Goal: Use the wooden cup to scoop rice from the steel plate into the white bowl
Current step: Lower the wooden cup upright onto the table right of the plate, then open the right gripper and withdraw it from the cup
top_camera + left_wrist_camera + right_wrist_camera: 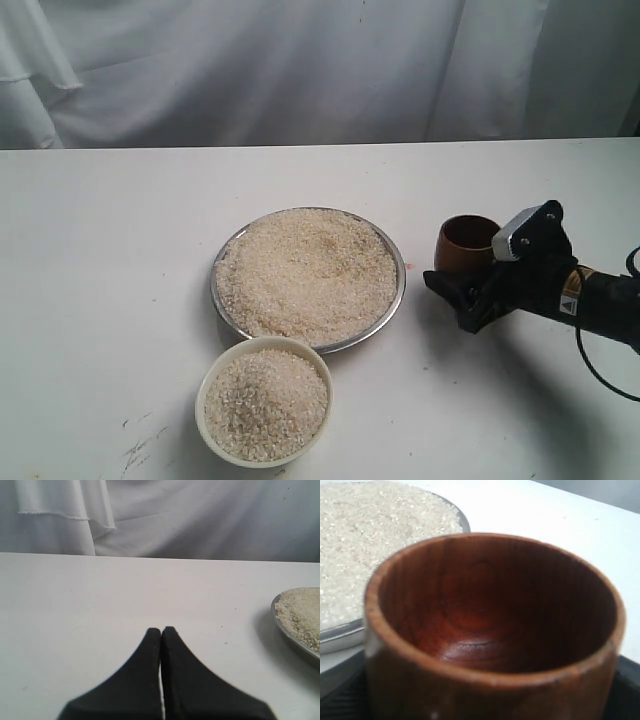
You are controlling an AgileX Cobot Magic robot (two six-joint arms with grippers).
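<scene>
The steel plate (pixel 398 300) lies mid-table, heaped with rice (pixel 305 272). In front of it stands the white bowl (pixel 205 395), also full of rice (pixel 266 403). The wooden cup (pixel 467 243) stands upright and empty to the right of the plate. My right gripper (pixel 450 272) reaches in from the right and is closed round the cup's lower body. In the right wrist view the cup (pixel 490 625) fills the picture, with dark fingers (pixel 337 702) at its sides and the plate's rim (pixel 340 632) just behind. My left gripper (pixel 161 630) is shut and empty over bare table, left of the plate (pixel 295 645).
White cloth (pixel 300 70) hangs behind the table's far edge. A black cable (pixel 600 375) loops from the right arm at the right border. Faint dark marks (pixel 140 440) sit on the table near the front left.
</scene>
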